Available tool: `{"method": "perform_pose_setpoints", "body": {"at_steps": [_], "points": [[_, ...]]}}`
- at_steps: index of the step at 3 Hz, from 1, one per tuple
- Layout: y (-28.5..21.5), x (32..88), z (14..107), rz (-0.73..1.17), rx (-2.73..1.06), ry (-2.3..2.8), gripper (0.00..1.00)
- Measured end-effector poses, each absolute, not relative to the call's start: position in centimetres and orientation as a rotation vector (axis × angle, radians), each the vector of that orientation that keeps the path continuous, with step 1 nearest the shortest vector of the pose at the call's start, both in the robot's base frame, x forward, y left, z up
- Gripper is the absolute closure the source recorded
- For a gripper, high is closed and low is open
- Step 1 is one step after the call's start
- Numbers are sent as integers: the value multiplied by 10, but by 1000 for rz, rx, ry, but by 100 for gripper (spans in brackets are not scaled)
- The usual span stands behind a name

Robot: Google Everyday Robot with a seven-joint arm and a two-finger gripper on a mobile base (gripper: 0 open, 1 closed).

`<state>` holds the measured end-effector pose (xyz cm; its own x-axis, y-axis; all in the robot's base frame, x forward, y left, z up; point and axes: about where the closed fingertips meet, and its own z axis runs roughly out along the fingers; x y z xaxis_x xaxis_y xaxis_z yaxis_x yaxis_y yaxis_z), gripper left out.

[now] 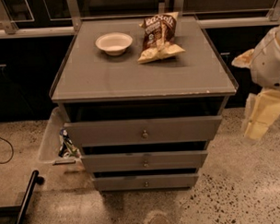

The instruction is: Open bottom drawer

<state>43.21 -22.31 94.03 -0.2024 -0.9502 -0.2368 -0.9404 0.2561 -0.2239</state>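
Observation:
The grey cabinet (143, 72) has three flat drawer fronts, each with a small round knob. The bottom drawer (119, 183) is the slimmest and lowest, its knob (145, 183) at centre, just above the floor. Above it are the middle drawer (114, 162) and the tallest top drawer (108, 132). Dark gaps show above all three fronts. My gripper (262, 116), cream-coloured under the white arm (269, 58), hangs at the right edge of the view. It is to the right of the cabinet, above the floor and apart from every drawer.
A white bowl (113, 43) and a chip bag (159, 37) lie on the cabinet top. A clear plastic bin (55, 140) with items stands left of the cabinet. A black bar (25, 201) lies on the speckled floor at lower left.

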Motion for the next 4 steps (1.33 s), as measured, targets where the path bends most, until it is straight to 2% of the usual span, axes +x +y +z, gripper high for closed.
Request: {"method": "perform_pose_setpoints", "body": {"at_steps": [2,3,4], "points": [[-246,418,844,35,-1786,2123,0],[-246,418,844,35,-1786,2124,0],[-248,416,804,134,-1778,2176,0]]}}
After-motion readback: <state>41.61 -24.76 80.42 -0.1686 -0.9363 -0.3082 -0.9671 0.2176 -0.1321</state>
